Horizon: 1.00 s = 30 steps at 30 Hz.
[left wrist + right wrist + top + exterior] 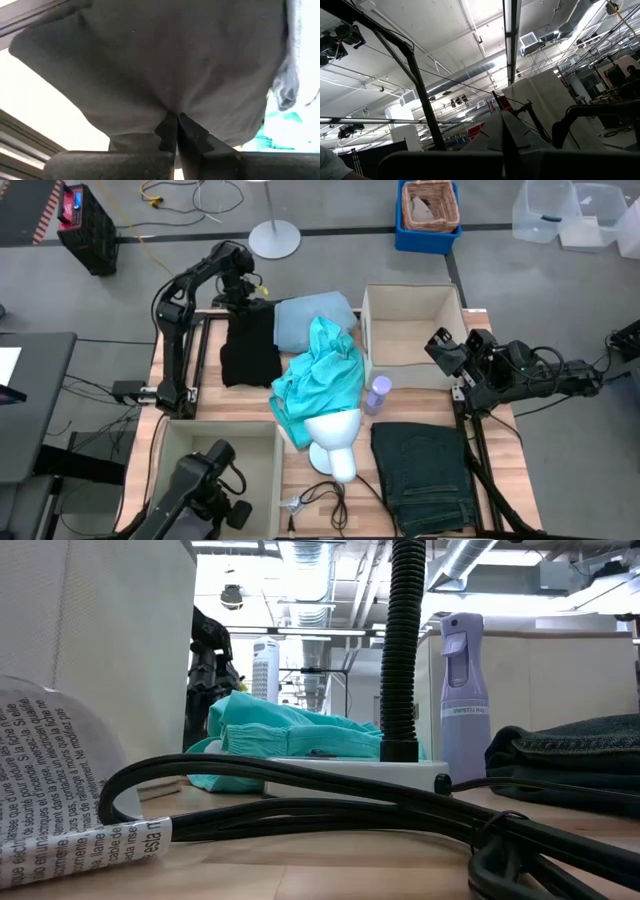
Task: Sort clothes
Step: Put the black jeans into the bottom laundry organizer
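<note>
The black garment (250,348) lies at the table's far left, with my left gripper (246,302) shut on its far end. Beside it lies the pale blue garment (312,320), and the teal shirt (322,375) is heaped partly under the white desk lamp's head (335,448). The folded jeans (425,465) rest flat at the near right. My right gripper (445,345) is shut on nothing at the table's right edge and points up toward the ceiling in the right wrist view. My left gripper pinches the black garment's cloth (172,107) between its two shut fingers, at the garment's far end. The fingers come from above, slanting down. The cloth is drawn up into a peak at the fingertips, while the garment's near part (250,370) lies on the table.
An open cardboard box (412,300) stands at the far right and another (262,470) at the near left. A lilac spray bottle (380,392) stands next to the desk lamp. Black cables (330,805) lie along the near edge.
</note>
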### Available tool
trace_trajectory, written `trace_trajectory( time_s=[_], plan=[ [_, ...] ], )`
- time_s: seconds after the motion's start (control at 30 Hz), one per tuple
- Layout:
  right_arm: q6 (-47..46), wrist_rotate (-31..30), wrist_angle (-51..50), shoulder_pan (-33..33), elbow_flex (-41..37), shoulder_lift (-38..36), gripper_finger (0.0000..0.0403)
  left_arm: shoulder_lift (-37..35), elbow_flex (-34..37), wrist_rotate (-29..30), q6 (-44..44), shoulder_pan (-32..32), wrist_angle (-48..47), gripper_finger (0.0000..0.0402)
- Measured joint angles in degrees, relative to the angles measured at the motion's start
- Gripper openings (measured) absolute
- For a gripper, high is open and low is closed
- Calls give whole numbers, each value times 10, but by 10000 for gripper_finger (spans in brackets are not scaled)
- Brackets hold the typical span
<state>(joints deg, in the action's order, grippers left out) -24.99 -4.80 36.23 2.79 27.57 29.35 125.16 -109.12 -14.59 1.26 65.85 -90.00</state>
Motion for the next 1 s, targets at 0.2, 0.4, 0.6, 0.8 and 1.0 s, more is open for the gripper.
trace_trajectory(
  time_s=[0.2,0.4,0.6,0.8,1.0],
  plan=[
    [0,0,0,0,0,0,8,-41,0,11,-14,-15,0,0],
    [1,0,0,0,0,0,8,-94,0,33,-12,-26,0,0],
    [1,0,0,0,0,0,8,-152,0,37,-5,-36,0,0],
    [1,0,0,0,0,0,8,-218,0,44,20,-51,0,0],
    [1,0,-6,0,0,0,8,-283,0,30,35,-64,0,0]
  ],
)
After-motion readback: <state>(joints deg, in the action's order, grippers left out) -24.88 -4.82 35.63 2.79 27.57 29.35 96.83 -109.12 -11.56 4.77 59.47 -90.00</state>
